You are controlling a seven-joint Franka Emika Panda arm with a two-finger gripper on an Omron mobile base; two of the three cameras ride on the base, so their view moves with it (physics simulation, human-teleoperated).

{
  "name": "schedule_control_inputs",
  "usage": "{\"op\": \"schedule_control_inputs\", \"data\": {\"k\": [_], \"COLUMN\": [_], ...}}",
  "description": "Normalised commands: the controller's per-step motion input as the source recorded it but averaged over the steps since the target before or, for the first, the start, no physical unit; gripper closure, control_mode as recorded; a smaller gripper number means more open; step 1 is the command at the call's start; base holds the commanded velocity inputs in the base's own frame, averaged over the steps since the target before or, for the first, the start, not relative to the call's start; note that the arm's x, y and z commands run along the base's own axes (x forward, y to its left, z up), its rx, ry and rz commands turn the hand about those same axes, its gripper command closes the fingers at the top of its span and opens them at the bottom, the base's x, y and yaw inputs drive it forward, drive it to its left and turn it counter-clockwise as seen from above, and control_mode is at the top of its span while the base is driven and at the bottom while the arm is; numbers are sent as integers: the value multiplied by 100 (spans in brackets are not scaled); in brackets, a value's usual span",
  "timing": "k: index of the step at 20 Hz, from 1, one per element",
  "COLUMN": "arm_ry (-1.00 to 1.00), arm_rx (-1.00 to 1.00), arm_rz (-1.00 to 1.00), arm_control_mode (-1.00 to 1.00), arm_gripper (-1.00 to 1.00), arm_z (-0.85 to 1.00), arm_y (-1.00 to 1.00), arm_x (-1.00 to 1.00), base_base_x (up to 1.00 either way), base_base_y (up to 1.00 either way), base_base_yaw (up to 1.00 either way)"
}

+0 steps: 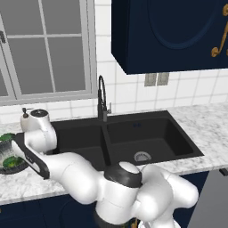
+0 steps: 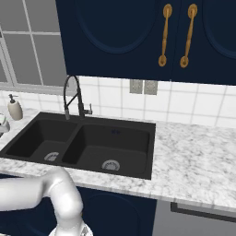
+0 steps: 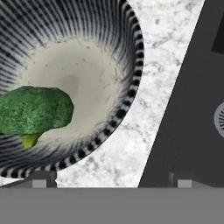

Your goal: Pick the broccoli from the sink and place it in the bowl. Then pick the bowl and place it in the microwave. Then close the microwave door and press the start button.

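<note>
Finger tips (image 3: 39, 180) of the gripper (image 3: 111, 183) show at the bottom of the hand view, set wide apart with nothing between them, so the gripper is open. One tip sits below the bowl's (image 3: 87, 78) striped rim and the other over the sink's (image 3: 192, 122) dark wall.

Inside the bowl lies the broccoli (image 3: 35, 111), resting on the pale floor of the bowl against its side wall, stem end toward the rim. Between the bowl's rim and the sink's straight edge runs a strip of bare marble counter (image 3: 131, 144); the bowl stands near that edge but apart from it. A round steel drain (image 3: 220, 119) shows in the basin.

From the left base view, the bowl (image 1: 10, 156) stands on the counter left of the sink (image 1: 129, 133), partly hidden by the arm (image 1: 35, 138), with green showing inside it. The arm rises from the base, bends left across the near counter edge and ends above the bowl, its hand turned downward.

Both basins (image 2: 106, 147) are open and black, split by a ridge, with the faucet (image 2: 73, 99) arching at the far rim. A soap bottle (image 2: 15, 108) stands at the far left by the window (image 1: 44, 49). Right of the sink, marble (image 2: 198, 161) stretches wide. Navy cabinets (image 2: 138, 37) hang above.
</note>
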Motion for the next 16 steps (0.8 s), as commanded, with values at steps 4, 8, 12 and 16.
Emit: {"op": "schedule_control_inputs", "data": {"k": [4,8,12,16], "arm_ry": [0,0,1,2], "arm_rx": [4,1,1,0], "arm_rz": [-8,-7,-8,-2], "arm_control_mode": [-100,-100,-100,-100], "arm_gripper": [-100,-100,-100,100], "arm_z": [-15,-28,-24,-26], "arm_y": [27,28,31,2], "arm_x": [53,40,34,5], "base_base_x": [0,0,0,0], "base_base_y": [0,0,0,0], "base_base_yaw": [0,0,0,0]}}
